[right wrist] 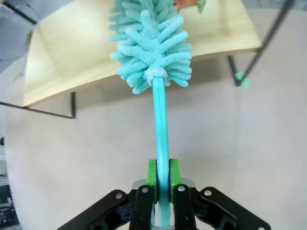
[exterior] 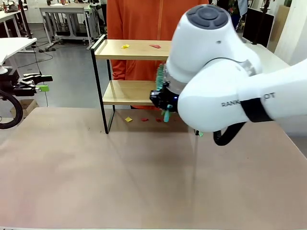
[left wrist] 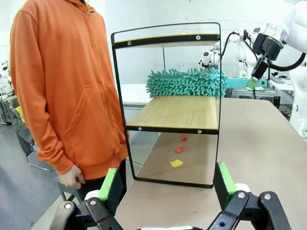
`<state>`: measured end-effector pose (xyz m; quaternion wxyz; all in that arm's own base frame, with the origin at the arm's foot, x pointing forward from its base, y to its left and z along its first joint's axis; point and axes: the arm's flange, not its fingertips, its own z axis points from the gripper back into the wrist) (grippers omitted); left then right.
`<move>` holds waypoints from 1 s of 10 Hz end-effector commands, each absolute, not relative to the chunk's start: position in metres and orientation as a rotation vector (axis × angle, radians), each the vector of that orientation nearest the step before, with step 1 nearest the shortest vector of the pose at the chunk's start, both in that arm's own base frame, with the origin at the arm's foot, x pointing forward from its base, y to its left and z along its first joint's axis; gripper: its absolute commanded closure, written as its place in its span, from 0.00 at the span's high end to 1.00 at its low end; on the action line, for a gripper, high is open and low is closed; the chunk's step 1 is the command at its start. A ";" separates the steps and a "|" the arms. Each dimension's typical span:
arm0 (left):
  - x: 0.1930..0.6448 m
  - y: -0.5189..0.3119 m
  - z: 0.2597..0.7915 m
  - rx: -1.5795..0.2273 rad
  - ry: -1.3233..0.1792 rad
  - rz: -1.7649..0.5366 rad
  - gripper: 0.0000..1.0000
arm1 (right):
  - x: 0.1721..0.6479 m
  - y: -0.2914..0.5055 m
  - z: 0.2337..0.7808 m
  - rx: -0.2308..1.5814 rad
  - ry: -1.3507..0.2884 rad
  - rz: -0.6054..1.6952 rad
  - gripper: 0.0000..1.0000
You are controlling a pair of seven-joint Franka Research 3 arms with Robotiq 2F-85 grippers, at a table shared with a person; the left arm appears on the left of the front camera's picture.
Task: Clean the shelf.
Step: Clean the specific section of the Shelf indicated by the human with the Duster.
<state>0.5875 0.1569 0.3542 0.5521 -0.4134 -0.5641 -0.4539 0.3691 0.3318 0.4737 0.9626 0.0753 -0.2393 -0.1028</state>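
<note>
Right gripper (right wrist: 161, 177): jaws clamped on the teal handle (right wrist: 160, 124) of a microfibre duster (right wrist: 151, 43). The fluffy head reaches onto the lower board of the shelf (exterior: 134, 49). In the left wrist view the head lies along the far edge of that board, which otherwise looks bare.

Left gripper (left wrist: 166, 182): jaws wide apart, nothing between them. It is parked off the table's left edge, facing the shelf end-on.

Shelf stands at the far edge of the table (exterior: 144, 182), in front of a person in an orange hoodie (left wrist: 62, 81).

Count:
- shelf: 1, two boards
- duster: 1
- scraps on top board: at least 2, a yellow scrap (exterior: 125, 46) and a red scrap (exterior: 155, 46)
- scraps on the table under the shelf: 3, one yellow piece (left wrist: 176, 163) and two red pieces (left wrist: 178, 149)

Judgement: lower board is about done. The top board is not yet swept, and the fallen litter is not yet cleared. Roughly halfway.
</note>
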 end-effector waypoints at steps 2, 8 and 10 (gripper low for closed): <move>0.586 0.156 0.357 -0.965 -1.345 -1.076 1.00 | 0.357 0.276 0.488 0.077 -0.461 -0.217 0.13; 0.586 0.156 0.357 -0.965 -1.345 -1.076 1.00 | 0.361 0.254 0.485 0.000 -0.465 -0.236 0.13; 0.586 0.156 0.357 -0.965 -1.345 -1.076 1.00 | 0.355 0.257 0.490 -0.005 -0.488 -0.220 0.13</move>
